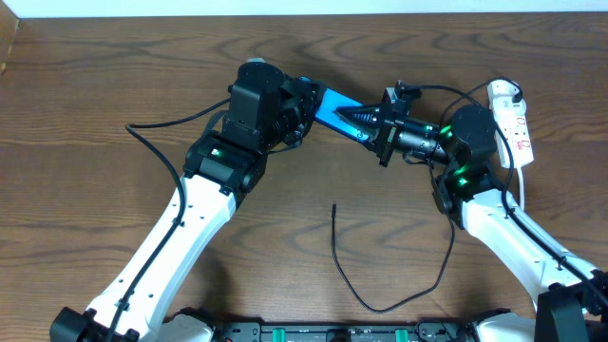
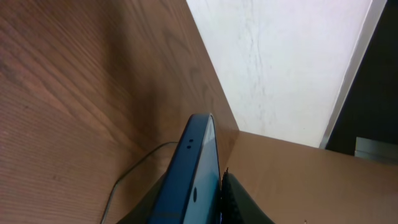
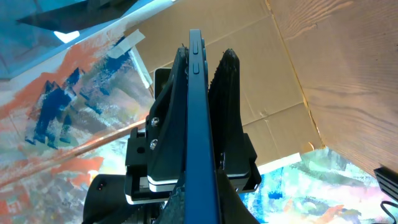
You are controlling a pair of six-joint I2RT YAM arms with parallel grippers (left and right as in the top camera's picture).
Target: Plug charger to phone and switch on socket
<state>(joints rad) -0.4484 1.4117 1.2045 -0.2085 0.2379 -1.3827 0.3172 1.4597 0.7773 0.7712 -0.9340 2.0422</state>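
Overhead: 2 arms meet over the middle of the wooden table [image 1: 95, 114]. The phone [image 1: 334, 102] shows as a bright blue strip running down to the right, spanning between the left gripper [image 1: 302, 106] and the right gripper [image 1: 369, 122], 1 at each end. The charger [image 1: 333, 233] lies loose on the table nearer the camera's bottom edge. Its small tip points toward the phone but sits well apart from it, and the thin cable loops down and back up toward the right arm. The socket [image 1: 511, 114] rests at the far right, partly behind the right arm's joint. Left wrist: the phone [image 2: 196, 155] is seen edge-on, dark blue, with small holes in its end, rising out of the left gripper [image 2: 189, 202]. The ribbed pad [image 2: 239, 199] lies by its screen side, and the other finger sits dark by the back. The left gripper is still part open, so it is not clamped on the phone. Right wrist: the phone [image 3: 198, 124] is again edge-on, its side buttons near the top. The right gripper [image 3: 205, 56] has both fingers [image 3: 227, 93] pressed flat on the 2 faces, firmly clamped.
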